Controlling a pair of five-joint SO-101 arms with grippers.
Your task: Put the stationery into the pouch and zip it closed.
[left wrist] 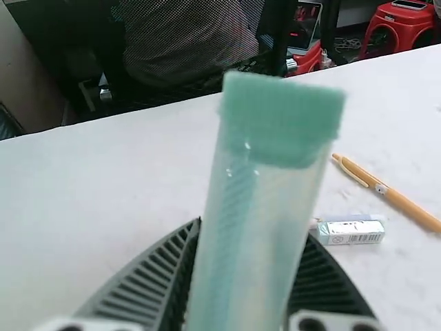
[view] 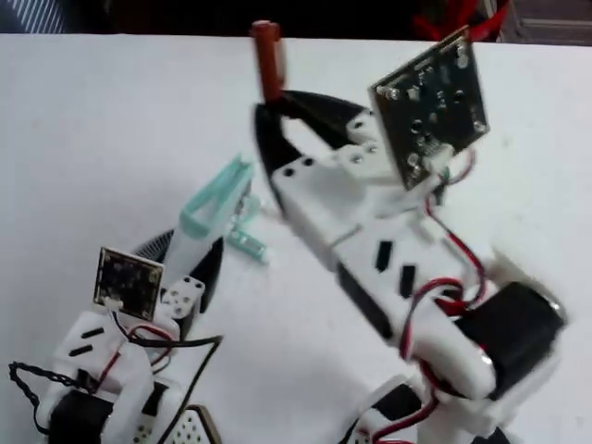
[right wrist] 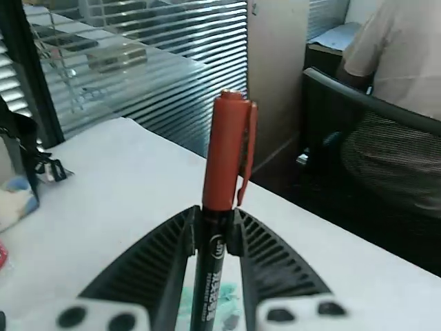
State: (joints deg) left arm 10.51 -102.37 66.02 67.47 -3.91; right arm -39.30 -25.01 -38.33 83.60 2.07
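Observation:
My left gripper is shut on the pouch, a long translucent sleeve with a teal end, held tilted up off the white table. My right gripper is shut on a black marker with a red cap, standing above the table's far side, beyond and to the right of the pouch. An orange pen and a small boxed eraser lie on the table just right of the pouch.
The right arm's body crosses the table's right half, over the spot where the pen lies. A thin black cable hangs by the left arm's base. The table's far edge runs close behind the marker.

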